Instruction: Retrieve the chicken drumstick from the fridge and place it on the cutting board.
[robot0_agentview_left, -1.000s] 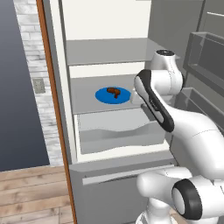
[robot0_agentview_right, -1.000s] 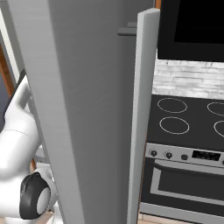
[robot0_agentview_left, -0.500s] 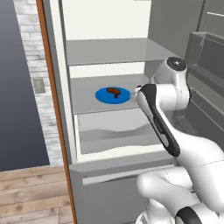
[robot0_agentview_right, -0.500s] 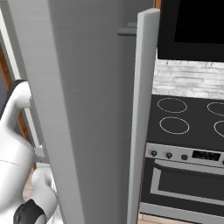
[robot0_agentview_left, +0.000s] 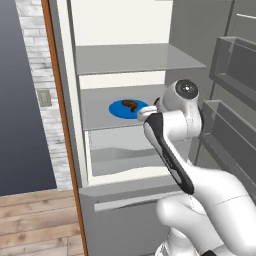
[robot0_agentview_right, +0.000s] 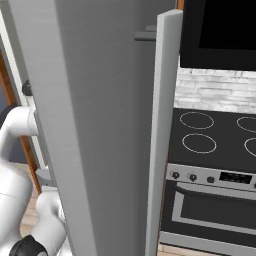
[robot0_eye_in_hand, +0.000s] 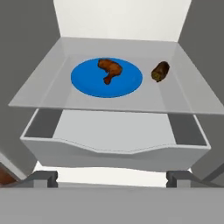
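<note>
The chicken drumstick is a reddish-brown curved piece lying on a round blue plate on the middle shelf of the open fridge. In the left base view the drumstick sits just left of my wrist. My gripper is open, its fingertips spread wide with nothing between them. It hangs in front of the fridge, short of the shelf edge and facing the plate. The cutting board is out of view.
A second small brown lump lies on the same shelf, right of the plate. A translucent drawer sits below the shelf. Door bins stand at the right. The fridge door blocks the right base view; a stove is beyond.
The gripper's fingers have spread apart. The arm's upper joints have swung downward in the left base view. Plate and drumstick have not moved.
</note>
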